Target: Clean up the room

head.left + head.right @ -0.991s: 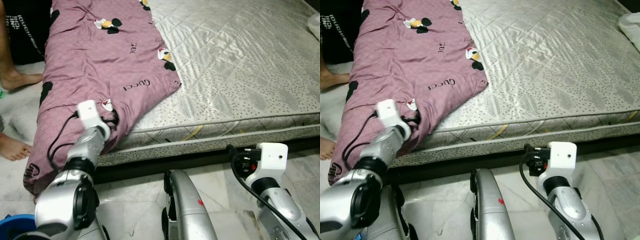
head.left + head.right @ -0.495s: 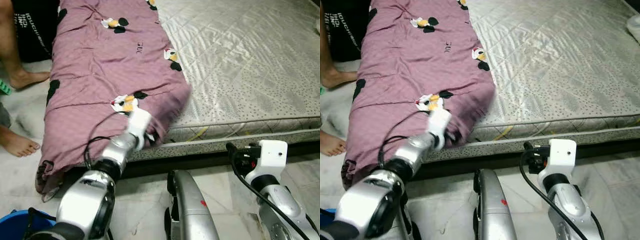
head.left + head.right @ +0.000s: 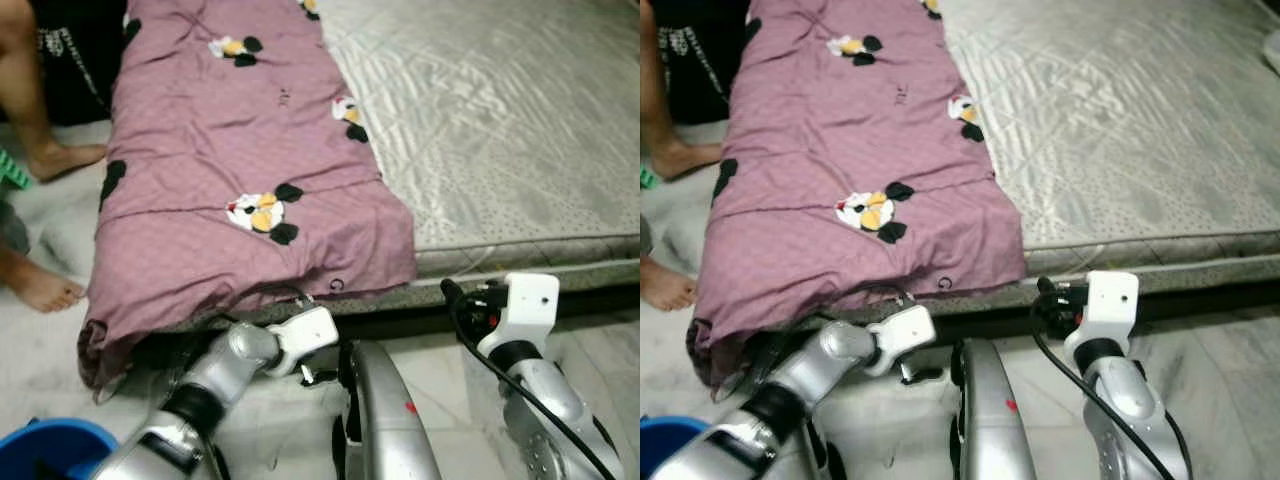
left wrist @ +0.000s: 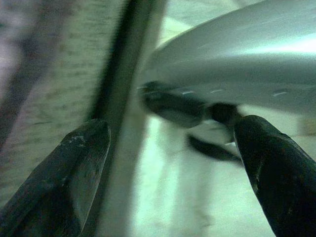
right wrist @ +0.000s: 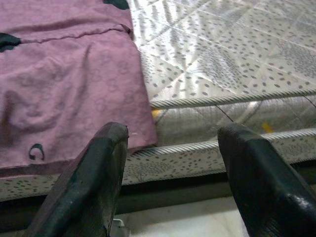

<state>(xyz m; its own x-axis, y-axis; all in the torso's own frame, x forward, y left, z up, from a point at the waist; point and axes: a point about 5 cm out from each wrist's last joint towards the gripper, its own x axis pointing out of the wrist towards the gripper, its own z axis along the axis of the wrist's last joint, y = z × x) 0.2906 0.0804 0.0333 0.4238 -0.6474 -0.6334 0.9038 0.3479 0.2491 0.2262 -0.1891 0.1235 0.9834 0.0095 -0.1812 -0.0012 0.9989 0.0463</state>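
A purple blanket [image 3: 230, 150] with cartoon prints lies spread over the left part of a bare grey mattress [image 3: 500, 120]. Its near hem hangs over the front edge and its left side drapes toward the floor. My left gripper [image 3: 318, 372] is low by the floor, just below the blanket's hem and in front of the dark bed base. It is open [image 4: 173, 133] with nothing between its fingers. My right gripper [image 3: 452, 292] is at the mattress's front edge, right of the blanket's corner. It is open [image 5: 175, 131] and holds nothing.
A person's bare foot [image 3: 45, 290] and leg [image 3: 30, 80] stand on the floor left of the bed. A blue bucket [image 3: 50, 450] sits at the near left. My silver body part [image 3: 380, 410] lies between the arms. Pale marble floor runs along the bed.
My left gripper dragged the blanket's near corner rightward, let it go and dropped to the floor. The blanket now lies flatter and wider over the front edge. The right arm barely moved.
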